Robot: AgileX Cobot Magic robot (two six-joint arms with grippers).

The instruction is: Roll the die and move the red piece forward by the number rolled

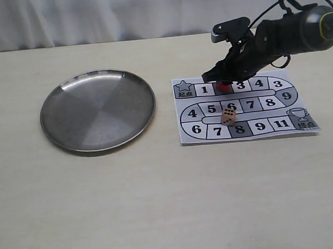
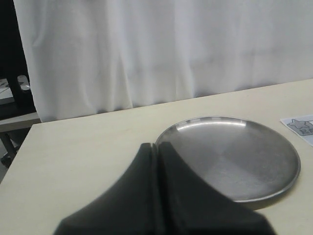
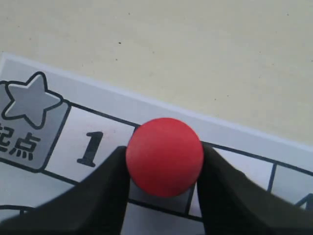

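Landmark: printed paper game board (image 1: 197, 129), a numbered track with a star start square and a trophy finish square.

- Well left of the board: round brushed-steel plate (image 1: 98, 110), nothing on it.
- Left gripper (image 2: 157, 152): seen only in its own wrist view, looking over the plate towards the board's star corner. Its black fingers are pressed together with nothing between them.
- On the board, upper row, in the square between 1 and 3: small red cylinder piece (image 1: 225, 87) with a rounded top. The square's own number is covered.
- Right gripper (image 1: 225, 83): reaches in from beyond the board's right side. Its jaws are narrowed onto the red piece, one black finger (image 3: 105, 191) on each flank. They look to be touching, so I judge it gripped. Whether it is lifted off the board I cannot tell.
- On the board, below the red piece, near the 6 of the middle row: small pale wooden die (image 1: 228, 116) with black pips. The top face is too small to count with confidence.

Risks, as judgement:
- The board looks like a loose sheet. Sliding the piece instead of lifting it could drag or wrinkle the sheet and shift the squares.
- The fingers sit high on a rounded body, so a light grip could let the piece slip or tip when it is raised.
- The die lies close to the track ahead. A low sweep of the fingers could knock it and change the roll.
- A misread of the pips would give a wrong count.
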